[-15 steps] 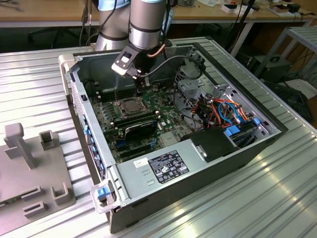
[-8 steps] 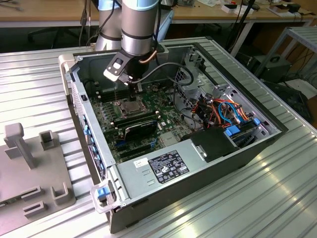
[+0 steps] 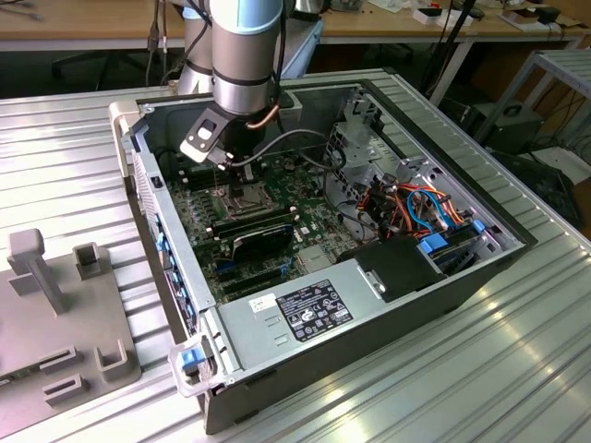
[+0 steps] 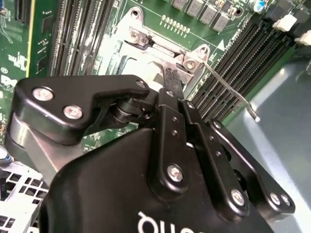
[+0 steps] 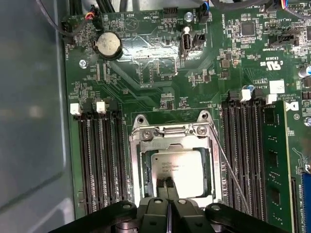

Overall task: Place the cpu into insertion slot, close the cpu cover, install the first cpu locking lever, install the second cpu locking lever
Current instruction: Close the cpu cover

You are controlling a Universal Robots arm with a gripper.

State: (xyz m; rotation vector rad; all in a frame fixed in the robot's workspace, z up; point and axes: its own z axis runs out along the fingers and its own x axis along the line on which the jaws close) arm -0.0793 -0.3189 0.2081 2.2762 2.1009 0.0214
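In the exterior view an open computer case (image 3: pixel 249 323) of grey sheet metal stands on a ribbed aluminium tabletop (image 3: pixel 462 369). A grey moulded fixture (image 3: pixel 55 305) with slots lies at the exterior view's lower left. The arm (image 3: pixel 242 55) comes down from the top centre, and its black gripper (image 3: pixel 238 180) hangs low inside the case, over the green motherboard (image 3: pixel 277 231). In the second wrist view the gripper (image 4: pixel 171 82) shows matt black links with bright screw heads, and its tip is just above silvery socket metal. Beside it a thin wire locking lever (image 4: pixel 228 90) stands free, along the long black memory slots (image 4: pixel 243 53). In the first wrist view the cpu (image 5: pixel 177 167), a flat square with a smooth silvery-beige top, lies in the insertion slot (image 5: pixel 146 174). It is framed by the square window of the shiny cpu cover (image 5: pixel 210 160). The gripper (image 5: pixel 167 187) is clenched, with its two fingers pressed together and nothing between them, over the near edge of the cpu. A round coin battery (image 5: pixel 108 44) sits further away on the board.
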